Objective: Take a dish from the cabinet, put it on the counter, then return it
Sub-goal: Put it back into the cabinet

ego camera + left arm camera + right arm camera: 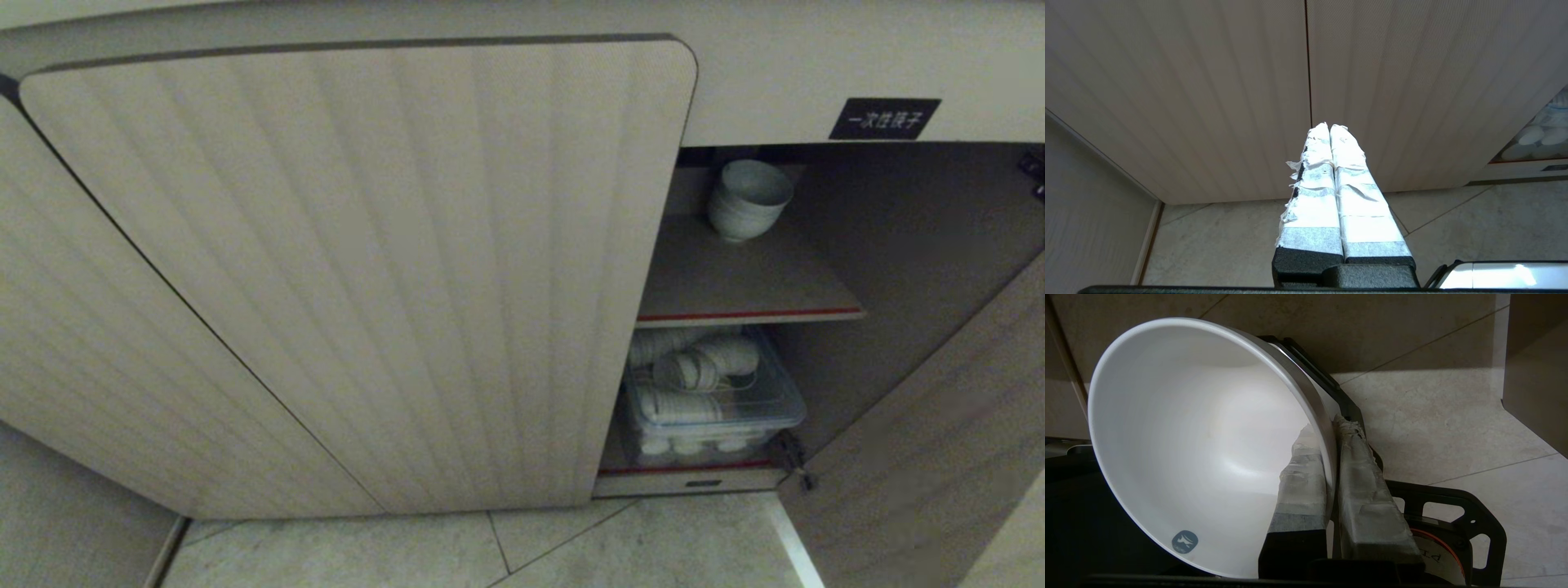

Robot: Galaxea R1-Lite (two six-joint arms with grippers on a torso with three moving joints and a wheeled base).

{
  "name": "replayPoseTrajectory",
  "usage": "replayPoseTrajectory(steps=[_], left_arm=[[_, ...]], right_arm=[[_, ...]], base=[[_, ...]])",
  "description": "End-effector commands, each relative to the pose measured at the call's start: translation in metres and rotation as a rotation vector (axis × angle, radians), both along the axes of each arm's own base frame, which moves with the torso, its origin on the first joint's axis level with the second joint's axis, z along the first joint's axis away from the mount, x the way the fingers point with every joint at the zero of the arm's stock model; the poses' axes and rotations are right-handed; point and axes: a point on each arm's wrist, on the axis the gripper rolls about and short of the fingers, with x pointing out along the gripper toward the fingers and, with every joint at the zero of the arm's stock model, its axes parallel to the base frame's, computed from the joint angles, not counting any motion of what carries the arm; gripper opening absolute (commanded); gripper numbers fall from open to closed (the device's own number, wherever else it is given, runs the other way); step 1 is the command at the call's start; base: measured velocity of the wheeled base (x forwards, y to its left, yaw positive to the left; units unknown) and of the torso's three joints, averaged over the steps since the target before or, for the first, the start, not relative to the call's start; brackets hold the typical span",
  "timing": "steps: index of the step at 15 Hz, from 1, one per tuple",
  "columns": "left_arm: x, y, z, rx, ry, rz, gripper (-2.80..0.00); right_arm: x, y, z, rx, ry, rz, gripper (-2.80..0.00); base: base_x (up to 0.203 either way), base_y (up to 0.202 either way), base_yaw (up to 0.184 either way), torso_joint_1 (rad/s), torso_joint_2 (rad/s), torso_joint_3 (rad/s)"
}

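The right pincer (1331, 435) pinches the wall of the small plain white round bowl (1200, 437), one taped finger (1300, 486) inside against the inner surface and the other outside the rim. The bowl is roughly upright, its opening facing the wrist camera, and hangs above the pale tiled floor (1437, 428) with a small grey-blue round sticker (1184, 541) near its lip.

The left pincer (1329, 127) is pressed together, its white-taped fingers touching along their length and holding nothing; it points toward the shut pale beige fluted door (1208, 90) just above the floor.

In the head view neither arm shows. The low cupboard (359, 269) with fluted, round-cornered doors stands open on its right half, beneath a small black label with white lettering (884, 119). On the red-edged upper shelf (735, 286) sits a short stack of white bowls (747, 200). Below it, a clear plastic bin (784, 400) holds more white bowls lying on their sides.
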Motion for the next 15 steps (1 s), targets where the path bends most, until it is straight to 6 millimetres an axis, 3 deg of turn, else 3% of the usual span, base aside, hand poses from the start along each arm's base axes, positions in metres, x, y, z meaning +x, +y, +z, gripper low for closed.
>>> replayPoseTrajectory(steps=[1,15], left_arm=[[0.0,0.0,0.0,0.0,0.0,0.0,-2.8],[0.0,0.0,0.0,0.001,0.0,0.0,-2.8]], right_arm=[[-0.0002,0.0,-0.0003,0.001,0.004,0.0,-2.8],[0.0029,-0.0004,-0.004,-0.028,-0.013,-0.009,-2.8]], base=[[0.0,0.0,0.0,0.0,0.0,0.0],[0.0,0.0,0.0,0.0,0.0,0.0]])
